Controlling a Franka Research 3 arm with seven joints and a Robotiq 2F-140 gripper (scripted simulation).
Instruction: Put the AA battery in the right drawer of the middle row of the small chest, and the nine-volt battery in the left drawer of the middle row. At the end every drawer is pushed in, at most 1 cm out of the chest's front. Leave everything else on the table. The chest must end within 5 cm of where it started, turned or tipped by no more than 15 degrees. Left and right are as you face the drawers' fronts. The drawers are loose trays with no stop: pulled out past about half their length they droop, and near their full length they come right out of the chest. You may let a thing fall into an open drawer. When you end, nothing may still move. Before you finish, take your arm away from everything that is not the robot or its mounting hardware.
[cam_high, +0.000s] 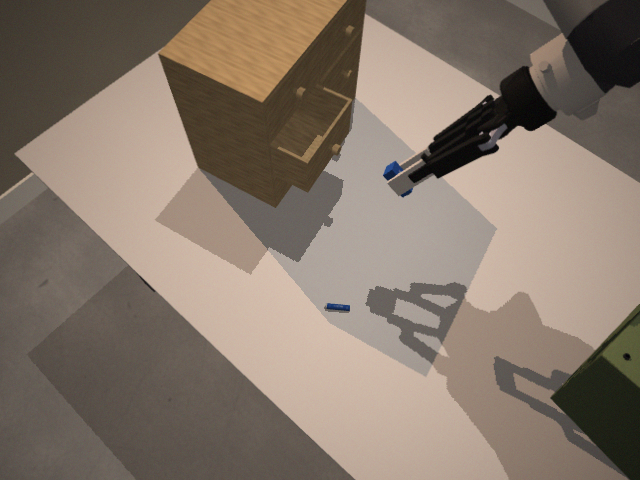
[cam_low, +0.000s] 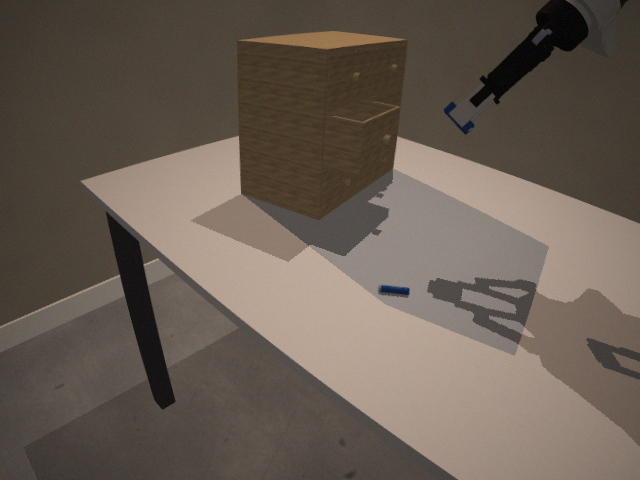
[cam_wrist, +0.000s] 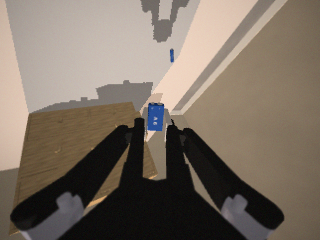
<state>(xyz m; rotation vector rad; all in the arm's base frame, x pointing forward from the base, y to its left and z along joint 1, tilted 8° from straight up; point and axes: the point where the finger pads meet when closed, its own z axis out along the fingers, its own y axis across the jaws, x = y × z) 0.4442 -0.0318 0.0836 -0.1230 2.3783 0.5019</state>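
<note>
White table (cam_high: 516, 170); end effector (cam_high: 401, 179) aloft, clamped on nine-volt battery (cam_high: 392, 169); AA battery (cam_high: 337, 307) well below.

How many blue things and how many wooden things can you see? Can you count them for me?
Blue: 2, the nine-volt battery held in the fingers and the AA battery on the table.
Wooden: 1, the chest, with one middle drawer pulled out.
Total: 3
</note>
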